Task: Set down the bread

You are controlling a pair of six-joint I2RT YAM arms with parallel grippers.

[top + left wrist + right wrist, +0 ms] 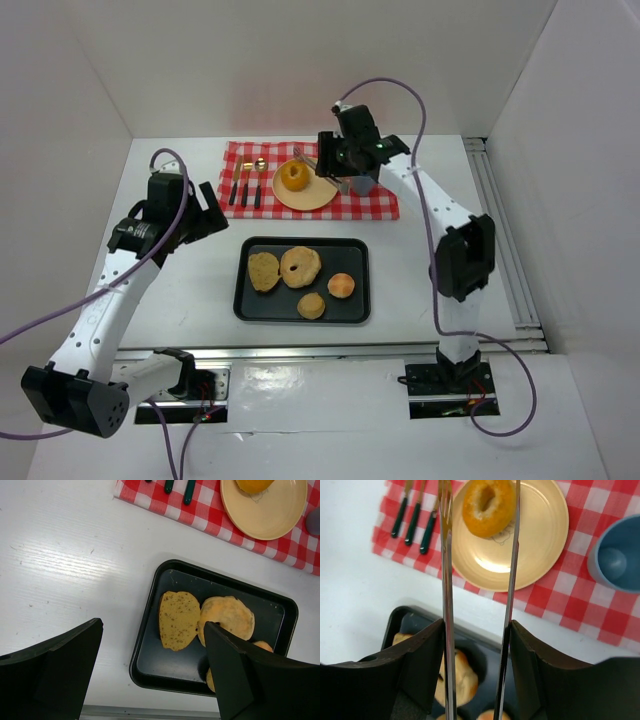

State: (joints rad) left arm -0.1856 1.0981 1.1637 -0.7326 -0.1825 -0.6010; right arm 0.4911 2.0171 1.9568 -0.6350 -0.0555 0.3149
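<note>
A ring-shaped bread [488,506] lies on the cream plate [540,535], below the raised metal tongs [446,580]. My right gripper [476,630] is partly closed on the tongs, one finger pressed against each arm. From above, the bread [293,176] sits on the plate [318,195], with the right gripper [350,165] just to its right. My left gripper [153,625] hangs open and holds nothing, above the bare table to the left of the black tray [137,650]. In the top view the left gripper [205,212] is to the upper left of the tray [240,295].
The tray holds several breads: a flat slice [264,271], a round flat one [300,266] and two small buns [341,285]. The plate rests on a red checked cloth [560,590] with cutlery [412,517] to its left and a blue cup [620,555] to its right.
</note>
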